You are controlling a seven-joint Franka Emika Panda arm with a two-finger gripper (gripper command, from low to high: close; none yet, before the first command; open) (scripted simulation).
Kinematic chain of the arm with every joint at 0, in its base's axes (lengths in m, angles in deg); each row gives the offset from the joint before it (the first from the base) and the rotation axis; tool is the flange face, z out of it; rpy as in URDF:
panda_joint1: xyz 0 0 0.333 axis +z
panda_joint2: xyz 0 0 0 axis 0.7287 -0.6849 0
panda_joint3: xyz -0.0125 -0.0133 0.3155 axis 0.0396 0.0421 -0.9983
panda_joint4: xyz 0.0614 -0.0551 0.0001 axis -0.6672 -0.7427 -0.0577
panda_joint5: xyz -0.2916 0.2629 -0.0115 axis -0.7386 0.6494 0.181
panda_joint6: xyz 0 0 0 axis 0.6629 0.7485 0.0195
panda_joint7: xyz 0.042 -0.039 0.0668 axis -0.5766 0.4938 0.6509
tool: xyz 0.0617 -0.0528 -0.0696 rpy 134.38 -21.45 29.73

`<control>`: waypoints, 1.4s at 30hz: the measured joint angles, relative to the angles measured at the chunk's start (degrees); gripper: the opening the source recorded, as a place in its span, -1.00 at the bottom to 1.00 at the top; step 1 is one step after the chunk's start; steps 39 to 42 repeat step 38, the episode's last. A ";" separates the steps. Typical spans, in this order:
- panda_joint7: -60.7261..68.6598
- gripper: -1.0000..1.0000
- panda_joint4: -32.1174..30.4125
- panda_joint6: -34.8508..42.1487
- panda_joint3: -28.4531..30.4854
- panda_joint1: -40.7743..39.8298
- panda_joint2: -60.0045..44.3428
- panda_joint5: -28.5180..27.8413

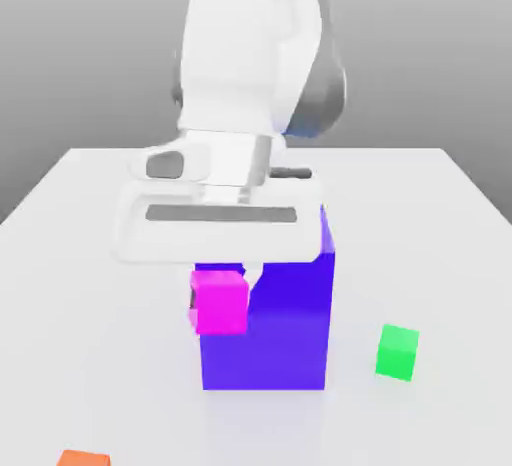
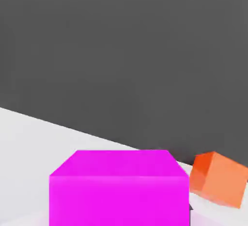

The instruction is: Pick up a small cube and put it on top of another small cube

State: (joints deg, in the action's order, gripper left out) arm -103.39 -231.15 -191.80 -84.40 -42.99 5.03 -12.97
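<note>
Holding the small bright magenta plain cube (image 1: 220, 301) pinched in my two-finger gripper (image 1: 228, 289), centre-frame, aloft.

I judge the small green cube (image 1: 398, 352) lies lower right; the big purple-blue block (image 1: 285, 339) stands behind.

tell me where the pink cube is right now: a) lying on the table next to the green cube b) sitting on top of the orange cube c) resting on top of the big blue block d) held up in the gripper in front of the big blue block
d: the pink cube hangs under the gripper, off the table, in front of the blue block.
</note>
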 joint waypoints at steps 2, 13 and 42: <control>-5.50 -1.00 0.15 0.62 -2.06 1.20 -0.15 0.10; -35.28 -1.00 0.18 4.20 -14.24 7.54 -1.89 1.76; -43.63 1.00 -6.05 -3.75 -15.70 14.33 -16.08 4.36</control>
